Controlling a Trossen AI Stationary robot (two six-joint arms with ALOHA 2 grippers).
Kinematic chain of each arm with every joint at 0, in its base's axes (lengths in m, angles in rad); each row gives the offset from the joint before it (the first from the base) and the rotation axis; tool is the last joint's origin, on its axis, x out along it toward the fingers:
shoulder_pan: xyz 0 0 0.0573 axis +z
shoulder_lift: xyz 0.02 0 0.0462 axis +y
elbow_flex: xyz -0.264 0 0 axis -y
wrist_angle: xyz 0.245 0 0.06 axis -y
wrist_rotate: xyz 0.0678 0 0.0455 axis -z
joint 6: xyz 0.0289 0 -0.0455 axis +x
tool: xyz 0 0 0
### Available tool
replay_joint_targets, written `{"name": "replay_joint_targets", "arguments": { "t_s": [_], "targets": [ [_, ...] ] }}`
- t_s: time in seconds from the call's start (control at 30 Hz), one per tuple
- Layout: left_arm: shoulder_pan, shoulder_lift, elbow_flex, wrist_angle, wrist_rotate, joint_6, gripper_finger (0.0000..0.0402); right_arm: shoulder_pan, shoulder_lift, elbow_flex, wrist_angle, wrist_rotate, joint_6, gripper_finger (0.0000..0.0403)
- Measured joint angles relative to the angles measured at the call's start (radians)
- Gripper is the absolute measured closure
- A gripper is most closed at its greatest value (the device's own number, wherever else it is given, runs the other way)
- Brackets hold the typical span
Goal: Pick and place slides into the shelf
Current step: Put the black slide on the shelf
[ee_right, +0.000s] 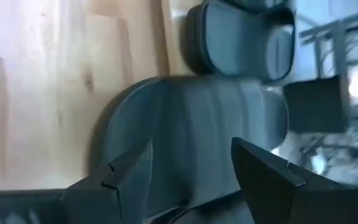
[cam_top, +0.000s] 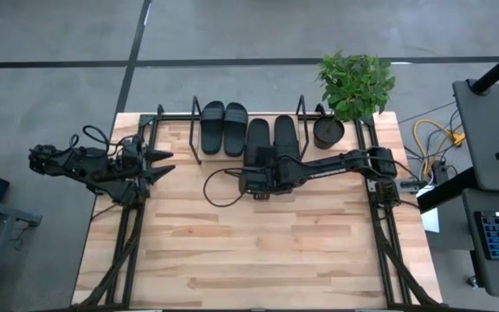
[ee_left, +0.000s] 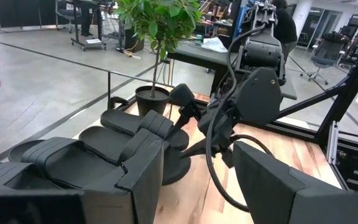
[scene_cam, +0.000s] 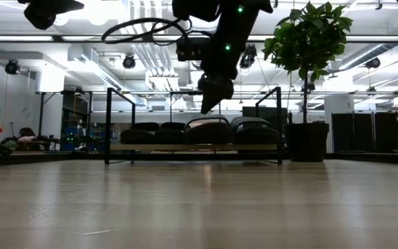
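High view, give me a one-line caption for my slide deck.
Right claw open above a sandal on the shelf; left claw waits at the table's left edge.

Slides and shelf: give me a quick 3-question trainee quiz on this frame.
1. True or false: the right gripper hangs open above a slide.
2. How many slides sit in the shelf?
3. The left gripper is: A) open, away from the slides B) shut on a slide C) inside the plant pot

Key: 1 true; 2 four; 3 A
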Motion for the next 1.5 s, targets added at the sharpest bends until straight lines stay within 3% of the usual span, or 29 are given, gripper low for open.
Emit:
{"name": "replay_joint_targets", "arguments": {
  "t_s": [0.3, 0.43, 0.7, 0.97, 1.23, 1.5],
  "targets": [
    [0.000, -0.006, 0.000, 0.000, 0.001, 0.002, 0.0222, -0.004, 0.043, 0.000, 0.023, 0.023, -0.166, 0.0193],
    [0.000, -0.006, 0.000, 0.000, 0.001, 0.003, 0.0222, -0.006, 0.070, 0.000, 0.023, 0.122, -0.193, 0.0195],
    [0.000, -0.007, 0.000, 0.000, 0.008, 0.003, 0.0222, -0.034, 0.108, 0.000, 0.028, 0.144, -0.226, 0.0214],
    [0.000, -0.006, 0.000, 0.000, 0.013, 0.003, 0.0222, -0.037, 0.112, 0.000, 0.026, 0.227, -0.215, 0.0273],
    [0.000, -0.009, 0.000, -0.001, 0.024, 0.003, 0.0222, -0.037, 0.112, 0.000, 0.028, 0.264, -0.180, 0.0383],
    [0.000, -0.014, 0.000, -0.001, 0.026, 0.003, 0.0222, -0.037, 0.112, 0.000, 0.027, 0.334, -0.118, 0.0389]
  ]
}}
